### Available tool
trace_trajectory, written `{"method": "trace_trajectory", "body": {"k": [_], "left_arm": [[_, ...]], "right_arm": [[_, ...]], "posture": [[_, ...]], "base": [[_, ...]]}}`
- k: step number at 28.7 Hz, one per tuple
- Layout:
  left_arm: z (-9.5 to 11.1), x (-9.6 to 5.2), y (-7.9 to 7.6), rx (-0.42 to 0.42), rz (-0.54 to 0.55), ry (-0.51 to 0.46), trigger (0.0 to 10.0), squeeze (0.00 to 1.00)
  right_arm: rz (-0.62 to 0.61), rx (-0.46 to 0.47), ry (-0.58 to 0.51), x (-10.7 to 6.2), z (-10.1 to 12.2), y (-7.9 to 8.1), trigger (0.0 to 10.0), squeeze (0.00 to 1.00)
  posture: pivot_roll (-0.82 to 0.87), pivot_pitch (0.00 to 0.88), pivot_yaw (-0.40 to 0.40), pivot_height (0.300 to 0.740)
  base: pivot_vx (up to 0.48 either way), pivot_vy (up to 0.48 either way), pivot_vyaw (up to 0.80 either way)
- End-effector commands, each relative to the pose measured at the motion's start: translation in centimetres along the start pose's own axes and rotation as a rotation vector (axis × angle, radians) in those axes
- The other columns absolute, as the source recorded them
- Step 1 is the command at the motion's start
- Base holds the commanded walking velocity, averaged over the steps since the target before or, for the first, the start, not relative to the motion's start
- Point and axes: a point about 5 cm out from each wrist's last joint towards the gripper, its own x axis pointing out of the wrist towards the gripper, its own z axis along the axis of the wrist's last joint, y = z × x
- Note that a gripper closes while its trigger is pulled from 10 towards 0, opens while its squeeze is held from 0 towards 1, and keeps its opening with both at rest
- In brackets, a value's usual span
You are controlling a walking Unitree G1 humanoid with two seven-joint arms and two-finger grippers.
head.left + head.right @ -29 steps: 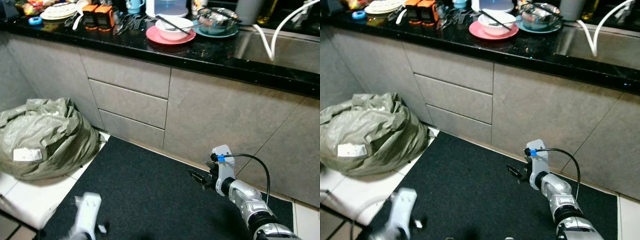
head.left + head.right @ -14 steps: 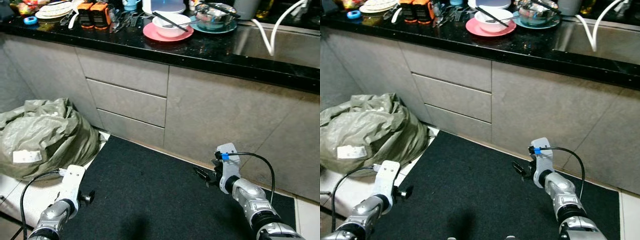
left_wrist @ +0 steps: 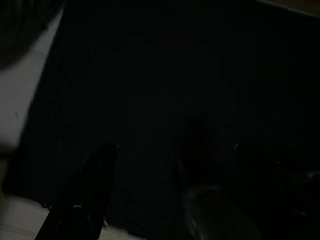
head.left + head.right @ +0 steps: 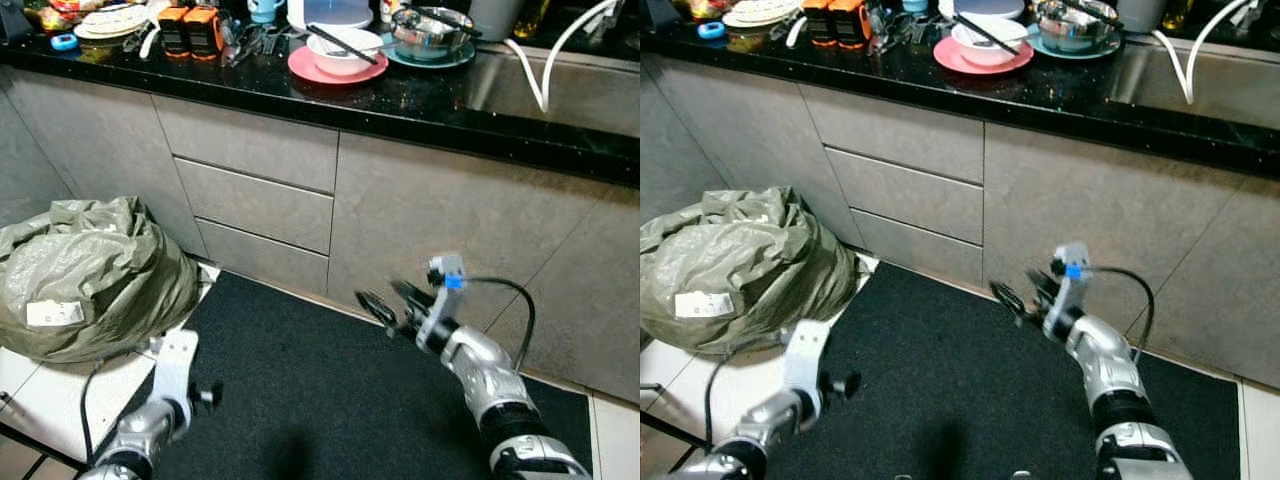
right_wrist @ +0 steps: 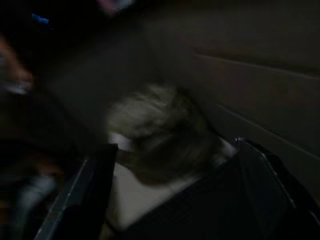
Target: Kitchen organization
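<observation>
Black speckled stone tabletop (image 4: 300, 95) above grey cabinet drawers (image 4: 255, 200); carries pink plate (image 4: 300, 68) with white bowl (image 4: 345, 50) and black chopsticks (image 4: 340, 42), steel pot (image 4: 430, 30), orange jars (image 4: 192, 28). Crumpled green plastic bag (image 4: 85, 275) on floor beside black mat (image 4: 300, 400). Right claw (image 4: 385, 305) low before cabinet, fingers spread, empty, well below dishes. Left claw (image 4: 205, 395) over mat, fingers apart, empty.

Green bag (image 4: 90, 275) on floor beside black mat (image 4: 300, 390); grey drawers (image 4: 255, 200) behind.
</observation>
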Motion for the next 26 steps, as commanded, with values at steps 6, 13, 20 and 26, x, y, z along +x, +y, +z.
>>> {"method": "trace_trajectory", "body": {"k": [6, 13, 20, 26], "left_arm": [[-3.1, -0.4, -0.6, -0.016, -0.002, 0.123, 10.0, 0.00], [-3.2, -0.5, -0.4, -0.011, 0.011, 0.141, 10.0, 0.00], [-2.5, -0.2, -0.4, -0.022, 0.029, 0.134, 10.0, 0.00], [-2.7, -0.2, -0.6, -0.018, 0.028, 0.143, 10.0, 0.00]], "right_arm": [[0.280, 0.026, -0.163, 1.8, 4.7, 4.7, 10.0, 0.00], [0.339, -0.083, -0.172, 4.7, 6.4, 7.9, 10.0, 0.00], [0.342, -0.085, -0.218, 7.4, 8.9, 11.1, 10.0, 0.00], [0.370, -0.087, -0.242, 8.5, 9.5, 13.0, 10.0, 0.00]], "posture": [[0.03, 0.122, 0.036, 0.740], [0.03, 0.131, 0.042, 0.740], [0.03, 0.124, 0.039, 0.740], [0.03, 0.111, 0.038, 0.740]], "base": [[0.317, 0.000, 0.00], [0.347, 0.000, 0.00], [0.359, 0.000, 0.00], [0.366, 0.000, 0.00]]}}
